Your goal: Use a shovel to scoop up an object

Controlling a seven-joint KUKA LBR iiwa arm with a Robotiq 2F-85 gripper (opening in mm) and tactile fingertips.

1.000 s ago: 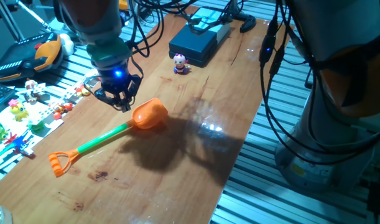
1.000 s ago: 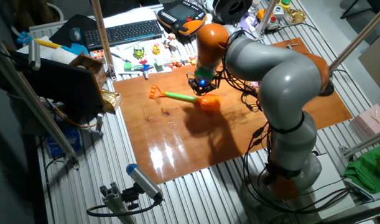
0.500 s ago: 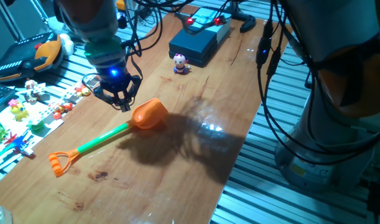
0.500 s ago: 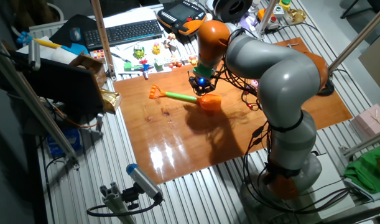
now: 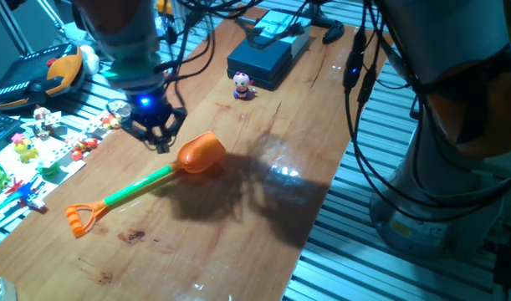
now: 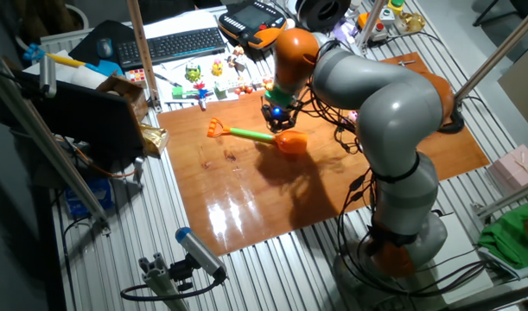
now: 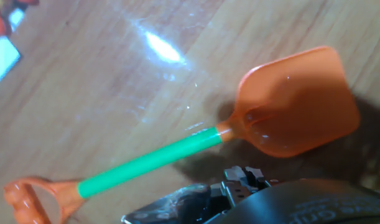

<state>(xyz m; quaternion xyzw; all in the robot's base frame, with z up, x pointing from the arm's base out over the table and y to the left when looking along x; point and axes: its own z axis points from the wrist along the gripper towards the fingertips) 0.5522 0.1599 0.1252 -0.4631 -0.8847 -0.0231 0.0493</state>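
The arm [image 6: 376, 104] is built of smooth grey rounded segments with orange joint rings. Black cables [image 5: 368, 75] hang along it. Its black gripper [image 5: 155, 138] carries a teal collar and a glowing blue light.

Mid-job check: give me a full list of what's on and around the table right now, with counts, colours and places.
Plastic toy shovel: one, orange blade, green shaft, orange loop; lying mid-table.
Tiny figurine with pink-purple head: one; standing beside the box.
Dark blue box: one; far end of table.
Small toys: several, mixed colours; on a white sheet off the table's edge.
Black keyboard: one; beyond the toys.
Wooden table: one, brown.
Gripper: one, black, blue light; above the shovel's neck, holding nothing.
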